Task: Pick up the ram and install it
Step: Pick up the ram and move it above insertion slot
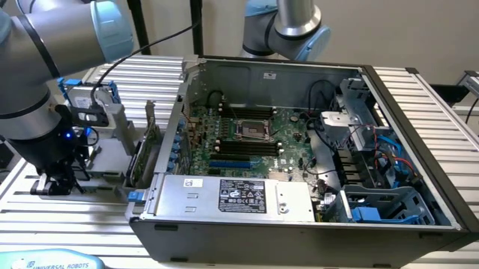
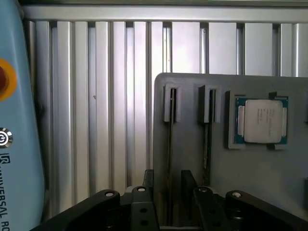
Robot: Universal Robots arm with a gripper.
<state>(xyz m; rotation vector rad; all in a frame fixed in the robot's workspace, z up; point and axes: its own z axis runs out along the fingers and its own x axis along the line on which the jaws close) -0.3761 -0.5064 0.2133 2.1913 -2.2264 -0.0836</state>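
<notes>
Grey holder (image 2: 260,178) beside the computer case (image 1: 299,238), and there's the ram (image 2: 170,144), standing on edge in one of its slots. The gripper (image 2: 168,192) sits right over it, fingers (image 2: 148,180) part open, one on each side of the thin board, nothing pinched yet. The stick's long axis runs straight down the gap between them. A second stick (image 2: 207,139) waits in the neighbouring slot, just beside it.
</notes>
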